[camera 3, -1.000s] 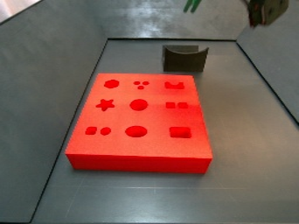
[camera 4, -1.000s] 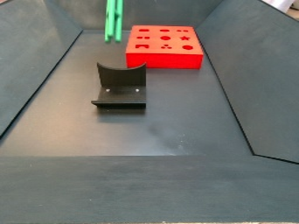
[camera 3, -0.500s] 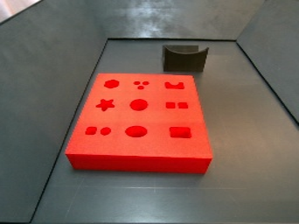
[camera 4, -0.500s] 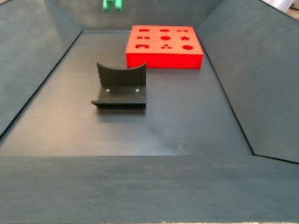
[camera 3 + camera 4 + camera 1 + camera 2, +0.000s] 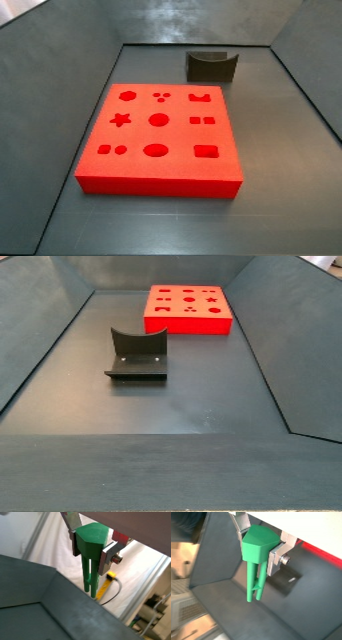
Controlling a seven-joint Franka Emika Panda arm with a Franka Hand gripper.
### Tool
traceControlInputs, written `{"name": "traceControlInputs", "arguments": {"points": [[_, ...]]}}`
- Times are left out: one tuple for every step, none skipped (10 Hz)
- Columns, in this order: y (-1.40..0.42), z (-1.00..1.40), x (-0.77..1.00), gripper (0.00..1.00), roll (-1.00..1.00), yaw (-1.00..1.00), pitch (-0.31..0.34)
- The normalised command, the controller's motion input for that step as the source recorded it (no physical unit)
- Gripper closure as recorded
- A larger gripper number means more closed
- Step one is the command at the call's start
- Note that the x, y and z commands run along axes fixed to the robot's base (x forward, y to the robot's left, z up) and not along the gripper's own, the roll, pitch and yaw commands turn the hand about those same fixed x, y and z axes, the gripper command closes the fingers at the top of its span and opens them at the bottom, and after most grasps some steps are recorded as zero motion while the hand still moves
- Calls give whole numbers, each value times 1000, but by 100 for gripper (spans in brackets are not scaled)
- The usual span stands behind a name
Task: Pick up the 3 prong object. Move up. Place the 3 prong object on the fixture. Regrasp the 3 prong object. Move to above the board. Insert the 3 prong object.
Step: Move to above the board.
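A dark grey floor (image 5: 201, 396) ringed by sloped grey walls filled both side views; neither showed the gripper. The board (image 5: 158, 135) lay flat on it, well apart from the fixture (image 5: 138, 354). In both wrist views the gripper (image 5: 89, 548) was clenched on the 3 prong object (image 5: 258, 557), high above the floor, its long axis hanging downward, prongs pointing away from the fingers (image 5: 109, 554).

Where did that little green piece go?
The green piece is clamped in the claw, prongs down, high above the floor; both side views miss it.
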Motion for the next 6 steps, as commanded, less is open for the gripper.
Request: {"name": "traceControlInputs", "arguments": {"points": [[-1000,-74,-614,100,-1000,12,10],[-1000,-69,-639,100,-1000,16,1],[-1000,-90,-673,100,-1000,20,-16],[-1000,-86,-700,100,-1000,25,-28],[-1000,-92,-743,100,-1000,27,-41],[-885,-85,-673,100,-1000,30,-44]]}}
